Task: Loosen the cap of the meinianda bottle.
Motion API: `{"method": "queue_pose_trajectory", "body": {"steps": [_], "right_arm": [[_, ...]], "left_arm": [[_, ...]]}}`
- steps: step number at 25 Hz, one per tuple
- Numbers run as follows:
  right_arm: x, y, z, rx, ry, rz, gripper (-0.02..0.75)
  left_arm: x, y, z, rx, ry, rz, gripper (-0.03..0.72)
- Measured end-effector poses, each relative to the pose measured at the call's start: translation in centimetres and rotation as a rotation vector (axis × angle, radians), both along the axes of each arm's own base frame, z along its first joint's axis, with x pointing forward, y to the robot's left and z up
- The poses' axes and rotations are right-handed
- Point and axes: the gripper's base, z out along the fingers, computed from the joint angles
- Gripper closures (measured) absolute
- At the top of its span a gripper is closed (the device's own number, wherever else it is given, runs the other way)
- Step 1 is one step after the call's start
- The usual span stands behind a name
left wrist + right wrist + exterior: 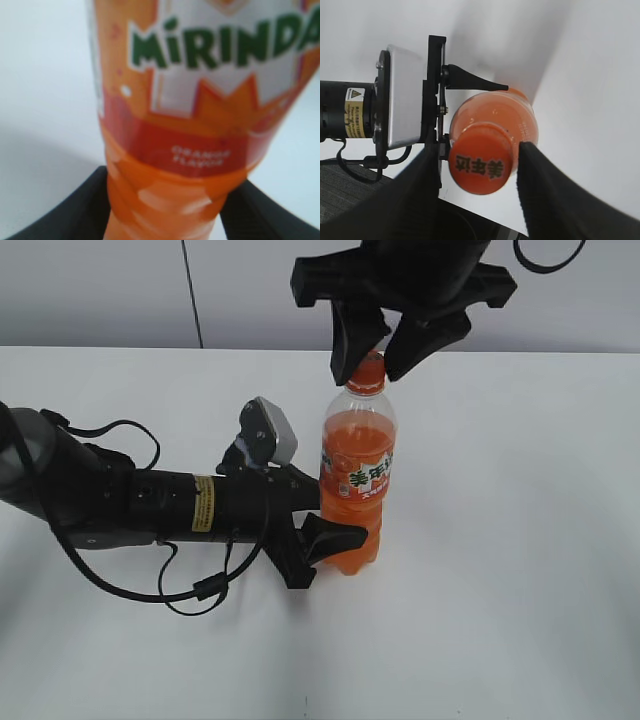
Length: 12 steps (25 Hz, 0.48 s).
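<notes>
Here, upright meinianda bottle of orange liquid, cap on

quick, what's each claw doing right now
Left claw: closed on the lower body of the bottle.
Right claw: around the cap, fingers either side, firm grip cannot be told.

Lab-like setup: bare white table, plain white wall.
</notes>
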Motion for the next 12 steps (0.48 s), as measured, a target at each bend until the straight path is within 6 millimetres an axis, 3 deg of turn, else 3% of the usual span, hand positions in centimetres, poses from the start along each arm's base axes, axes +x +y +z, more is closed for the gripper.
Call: {"method": "queue_pose_trajectory", "body": {"steps": [4, 9, 12], "right_arm": [[0.03, -0.04, -0.01, -0.005, -0.004, 0.000, 0.463], [0.05, -0.07, -0.01, -0.021, -0.025, 0.062, 0.463], [0.06, -0.08, -0.01, -0.065, -0.087, 0.262, 0.463]], "left_arm": [[0.00, 0.00, 0.00, 0.000, 0.000, 0.000, 0.285], [0.00, 0.00, 0.00, 0.000, 0.000, 0.000, 0.285], [0.00, 0.00, 0.00, 0.000, 0.000, 0.000, 0.285]]}}
